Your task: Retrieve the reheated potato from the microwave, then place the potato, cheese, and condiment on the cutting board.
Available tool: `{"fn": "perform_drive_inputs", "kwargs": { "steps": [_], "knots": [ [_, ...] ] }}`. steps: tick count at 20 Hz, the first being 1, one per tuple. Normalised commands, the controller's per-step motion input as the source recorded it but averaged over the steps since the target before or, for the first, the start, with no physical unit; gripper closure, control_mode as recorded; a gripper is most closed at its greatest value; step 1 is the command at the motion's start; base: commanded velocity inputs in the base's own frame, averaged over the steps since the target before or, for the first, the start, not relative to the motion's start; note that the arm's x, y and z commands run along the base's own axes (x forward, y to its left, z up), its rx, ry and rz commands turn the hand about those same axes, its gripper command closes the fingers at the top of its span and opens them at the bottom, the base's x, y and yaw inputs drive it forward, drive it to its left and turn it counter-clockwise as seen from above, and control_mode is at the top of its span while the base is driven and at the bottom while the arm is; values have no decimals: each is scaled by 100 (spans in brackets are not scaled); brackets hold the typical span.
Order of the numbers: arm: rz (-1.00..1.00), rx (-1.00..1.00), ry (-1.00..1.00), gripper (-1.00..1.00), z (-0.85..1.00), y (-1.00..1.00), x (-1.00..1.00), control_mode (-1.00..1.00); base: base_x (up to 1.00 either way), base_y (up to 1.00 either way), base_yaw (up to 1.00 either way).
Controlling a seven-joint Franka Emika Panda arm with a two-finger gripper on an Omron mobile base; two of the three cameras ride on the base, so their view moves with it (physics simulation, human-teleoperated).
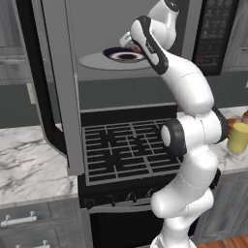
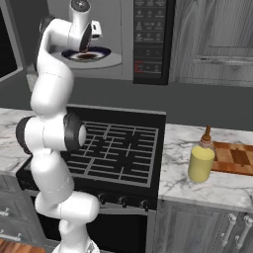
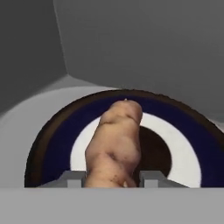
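Gripper clamps lumpy tan potato.

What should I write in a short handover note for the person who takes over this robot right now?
Gripper: inside the open microwave, fingers on either side of the potato, apparently closed on it.
Potato: over the dark-rimmed plate on the microwave's turntable; whether lifted, cannot tell.
Condiment: upright on the counter right of the stove, beside the cutting board, not on it.
Cheese: not located.
Done: microwave open, potato reached.
Left: carry the potato to the board, then place cheese and condiment there.
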Motion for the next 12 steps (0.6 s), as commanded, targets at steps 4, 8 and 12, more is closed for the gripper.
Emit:
{"fn": "perform_drive_inputs", "kwargs": {
  "steps": [4,8,12],
  "knots": [
    [0,0,-1,100,15,-3,-58,-100,0,0,0],
    [0,1,5,100,22,-10,-60,-100,0,0,0],
    [0,4,11,100,43,-12,-56,-100,0,0,0]
  ]
}}
